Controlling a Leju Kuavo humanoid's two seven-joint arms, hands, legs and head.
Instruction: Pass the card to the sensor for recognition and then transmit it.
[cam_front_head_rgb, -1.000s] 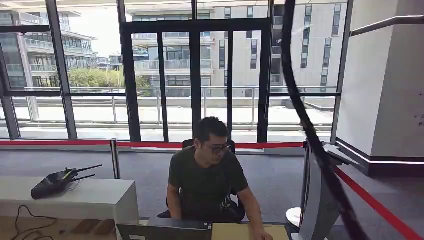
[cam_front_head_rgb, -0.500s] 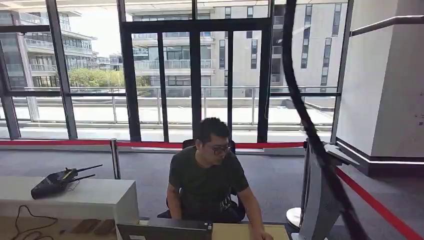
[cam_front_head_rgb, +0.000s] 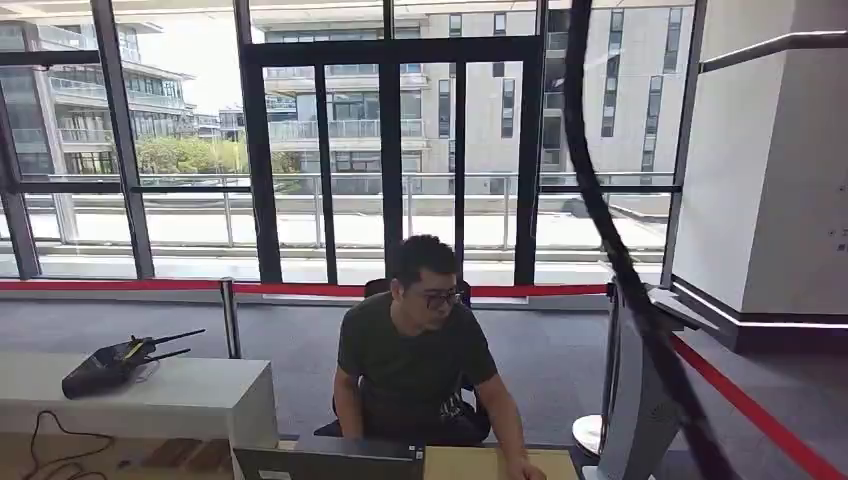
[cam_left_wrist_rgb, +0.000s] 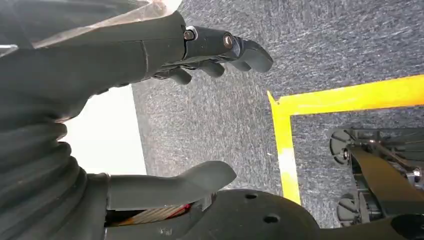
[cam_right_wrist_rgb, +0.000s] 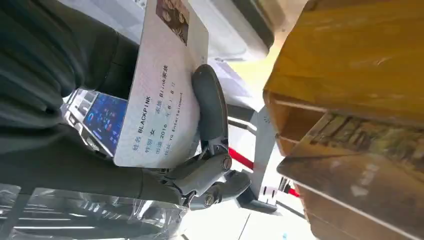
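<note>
Right hand (cam_right_wrist_rgb: 200, 165) — holds the card (cam_right_wrist_rgb: 160, 95), a curled finger laid over the edge of its printed face, thumb behind; the card stands clear of the palm, most of its face exposed. Judgement: a fair grip for presenting, provided the face or back goes flat to the reader and the finger stays off whatever part must be read. Small screen (cam_right_wrist_rgb: 102, 120) — lit blue, seen just past the card's edge; possibly the sensor, though that cannot be told. Cardboard box (cam_right_wrist_rgb: 350, 65) — near the card, with open gaps; keep the card's free corner away from its edge while swinging in. Left hand (cam_left_wrist_rgb: 210, 50) — holds nothing, fingers and thumb well apart, hanging over grey carpet (cam_left_wrist_rgb: 225, 125) with a yellow floor line (cam_left_wrist_rgb: 285, 145); best left out of this step. Person (cam_front_head_rgb: 415, 350) — seated across the desk (cam_front_head_rgb: 490, 463), one arm reaching down to it; the likely receiver, so after the read the card wants offering free edge first. Router (cam_front_head_rgb: 110, 365) — on a white counter (cam_front_head_rgb: 180, 395), left, well apart. Glazed doors (cam_front_head_rgb: 390, 150) — farthest.
</note>
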